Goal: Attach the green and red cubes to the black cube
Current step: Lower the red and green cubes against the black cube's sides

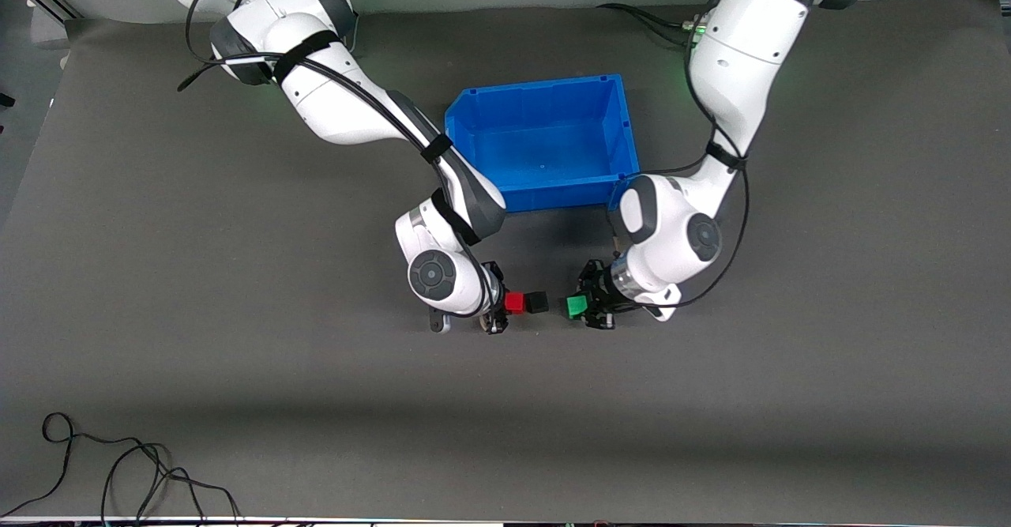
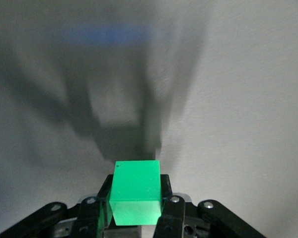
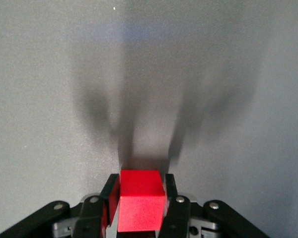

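Gripping one red cube with one black cube attached, right pincer; left pincer clamps one green cube.

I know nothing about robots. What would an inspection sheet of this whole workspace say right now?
Surface: grey mat.
Job's things: red cube touching black cube; green cube apart from them.
Clutter: blue bin, nothing seen inside.
Grippers: right gripper jaws shut on red cube; left gripper jaws shut on green cube.
Cables: loose black cable at mat's nearest edge.
Surroundings: pale wall behind; floor with a dark object past mat's left edge.
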